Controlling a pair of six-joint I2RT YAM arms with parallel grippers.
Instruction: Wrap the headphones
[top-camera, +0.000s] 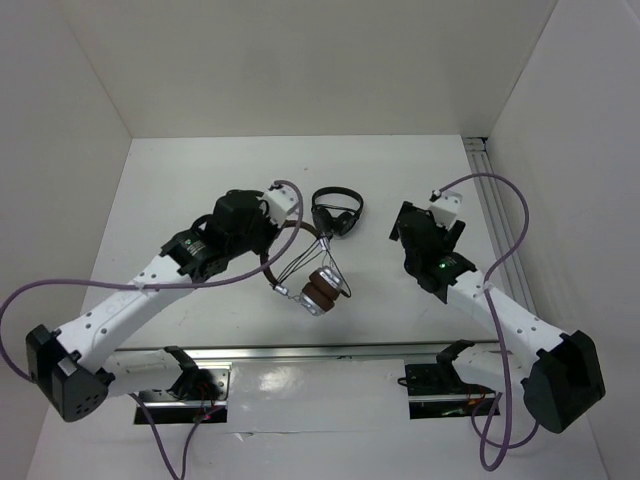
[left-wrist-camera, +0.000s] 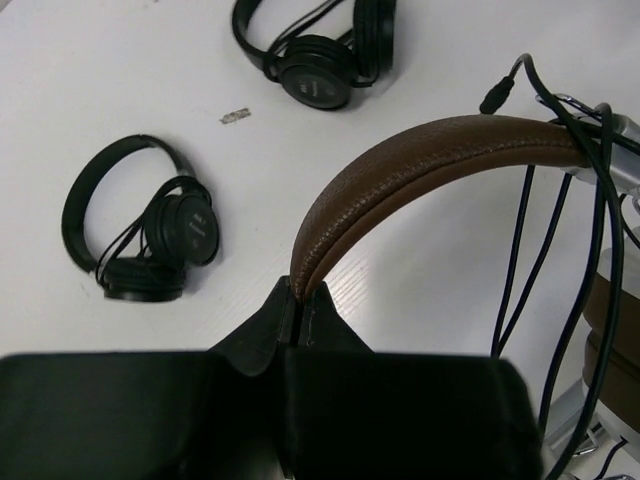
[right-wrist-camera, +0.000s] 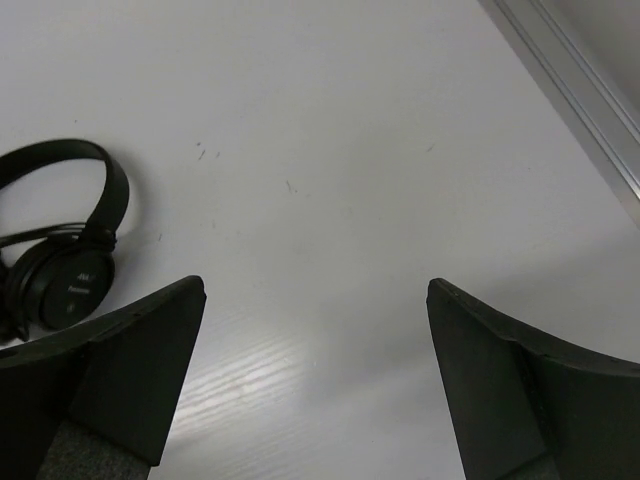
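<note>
While left jaws clamp headphones (left-wrist-camera: 430, 148) headband, right jaws gape.

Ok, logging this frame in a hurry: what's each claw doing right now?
Left claw: closed on the brown leather headband of the silver-cupped over-ear headphones.
Right claw: open, holding nothing.

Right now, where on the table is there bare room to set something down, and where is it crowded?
Free: the far strip of table between the back wall and the black headphones, and between the right gripper and the rail. Crowded: the centre, where the left gripper holds the brown headphones beside them.
</note>
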